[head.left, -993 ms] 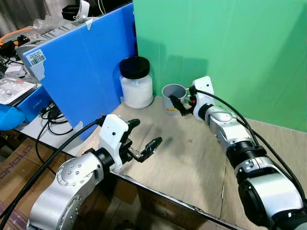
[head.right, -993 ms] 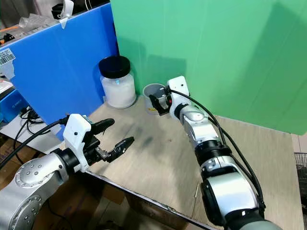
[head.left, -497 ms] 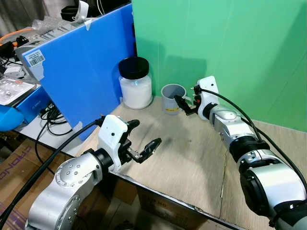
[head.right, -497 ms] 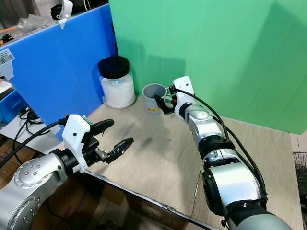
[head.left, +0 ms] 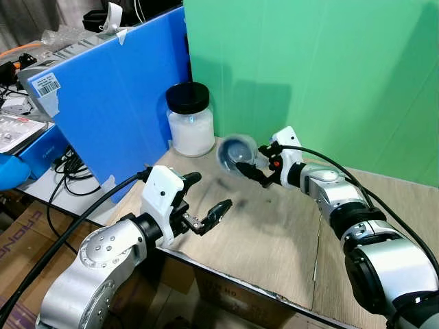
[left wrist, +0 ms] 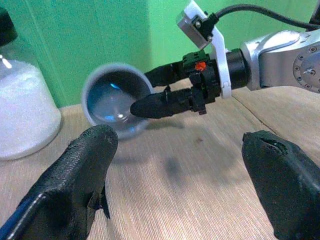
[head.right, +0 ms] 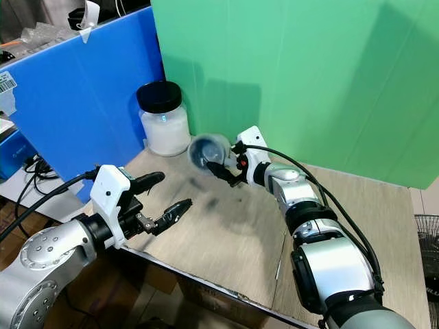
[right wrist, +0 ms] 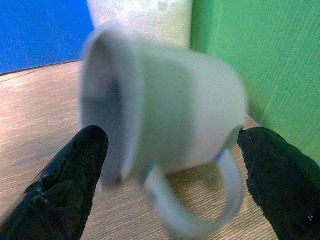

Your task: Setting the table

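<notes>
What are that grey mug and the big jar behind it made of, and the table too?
The mug, tipped on its side, looks like glazed ceramic or smooth plastic: pale grey with a glint inside; I can't tell which. The jar looks like clear glass or plastic, white grains showing through, under a matte black lid, probably plastic. The table looks like bare light wood with visible grain.

The grey mug (head.left: 237,153), upright by the worktop's (head.left: 274,233) back edge a second ago, is now tipped over, mouth toward the left arm. The right pincer (head.left: 255,173) has swung lower and leftward, fingers spread either side of it.
</notes>
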